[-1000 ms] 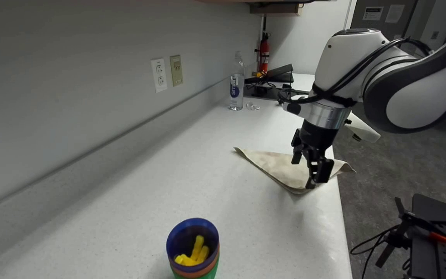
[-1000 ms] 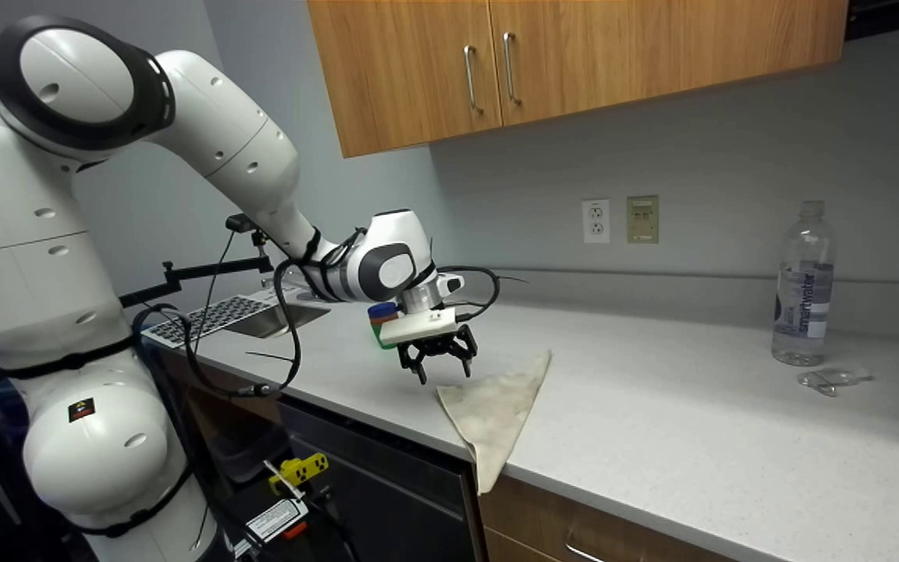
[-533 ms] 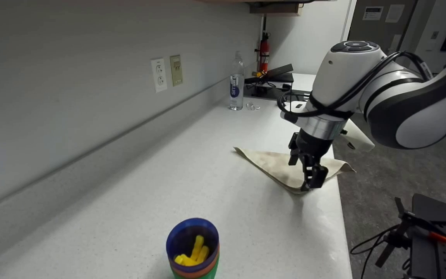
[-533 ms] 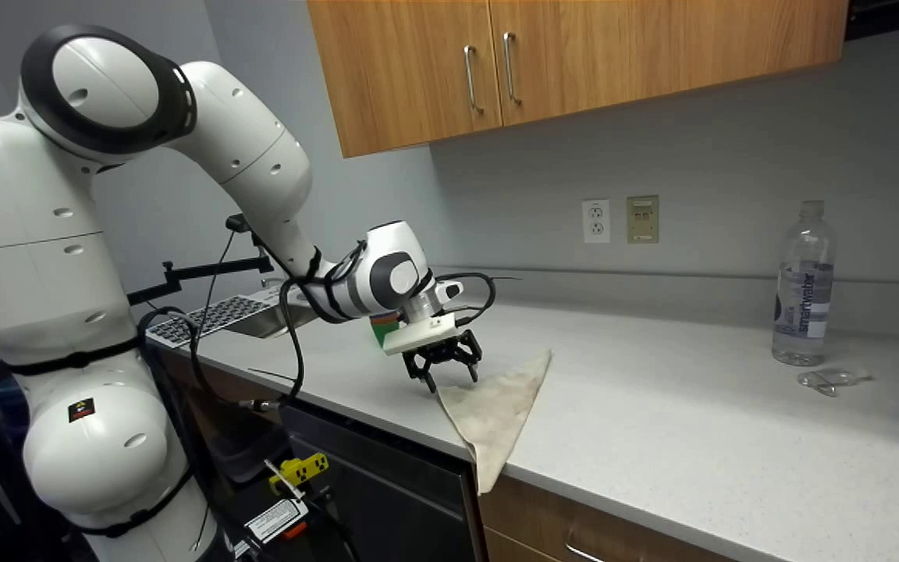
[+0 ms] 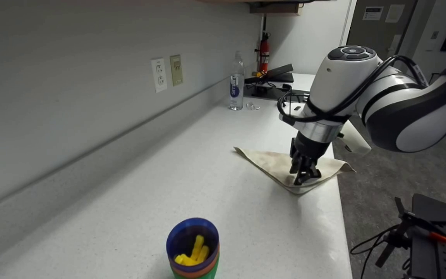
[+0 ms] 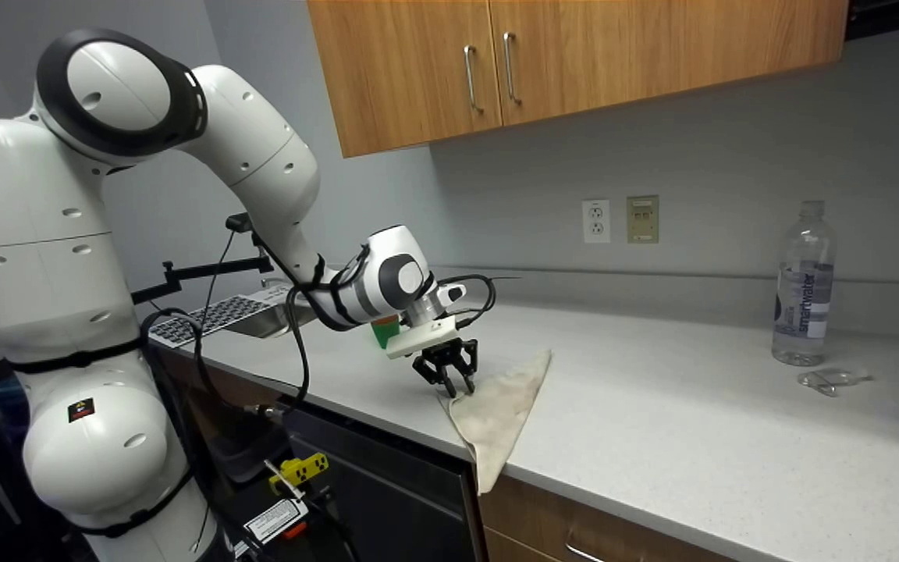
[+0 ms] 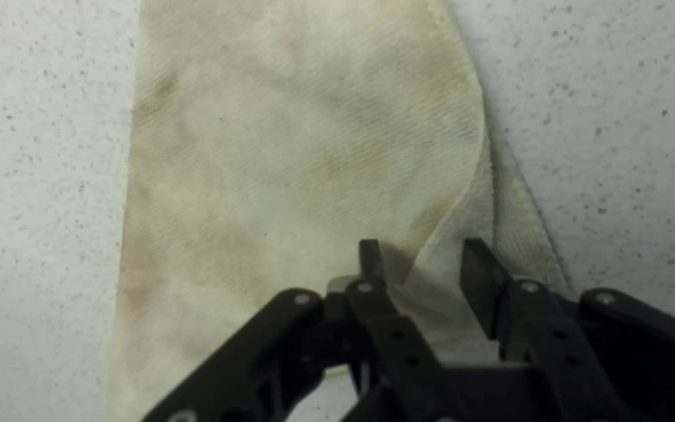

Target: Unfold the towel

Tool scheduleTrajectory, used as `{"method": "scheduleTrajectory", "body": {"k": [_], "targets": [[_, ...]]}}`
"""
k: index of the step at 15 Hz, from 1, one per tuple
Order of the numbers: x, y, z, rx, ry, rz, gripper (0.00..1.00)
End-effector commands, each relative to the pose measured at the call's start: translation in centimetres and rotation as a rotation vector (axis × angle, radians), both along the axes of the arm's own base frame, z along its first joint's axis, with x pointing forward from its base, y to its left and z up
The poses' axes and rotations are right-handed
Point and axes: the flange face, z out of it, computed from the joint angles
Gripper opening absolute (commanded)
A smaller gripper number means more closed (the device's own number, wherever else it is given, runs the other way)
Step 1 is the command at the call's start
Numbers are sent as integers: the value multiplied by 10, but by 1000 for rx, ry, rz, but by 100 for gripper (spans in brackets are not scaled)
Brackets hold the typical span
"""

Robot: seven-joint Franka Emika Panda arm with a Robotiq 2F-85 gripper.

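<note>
The towel, a stained beige cloth, lies folded over into a rough triangle on the counter in both exterior views (image 5: 266, 159) (image 6: 500, 425). One corner of it hangs past the counter's front edge. My gripper (image 6: 461, 390) is down at the towel's near end, tilted, with its fingertips at cloth height. In the wrist view the towel (image 7: 267, 152) has a raised, curled edge running down between the fingers (image 7: 478, 275) of the gripper (image 7: 422, 252). A gap shows on the left of that edge, so the jaws stand partly apart, not clamped. The fingertips' contact with the cloth is unclear.
A stack of cups, the top one blue (image 5: 173, 248) with yellow pieces inside, stands on the counter (image 5: 138, 209). A water bottle (image 6: 802, 304) and a small clear plastic item (image 6: 828, 381) lie farther along. The backsplash wall bounds the counter's rear.
My gripper has come down and slightly toward the towel, and its fingers have moved closer together around the cloth's edge. The towel's near edge is now slightly rumpled.
</note>
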Motion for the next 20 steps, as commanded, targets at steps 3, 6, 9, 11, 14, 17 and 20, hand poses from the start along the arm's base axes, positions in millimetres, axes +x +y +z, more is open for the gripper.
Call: {"method": "scheduleTrajectory", "body": {"k": [3,6,9,11,14,17,20], "targets": [[6,3,2,-2,-23,-12,0],[5,6,1,-3,-11,-3,26],[3,10,-1,-4,0,9,41],[3,12,-3,-2,4,14,57],[4,10,-5,-1,8,15,78],[5,9,-5,2,7,10,100],[6,7,-7,4,8,7,68]]}}
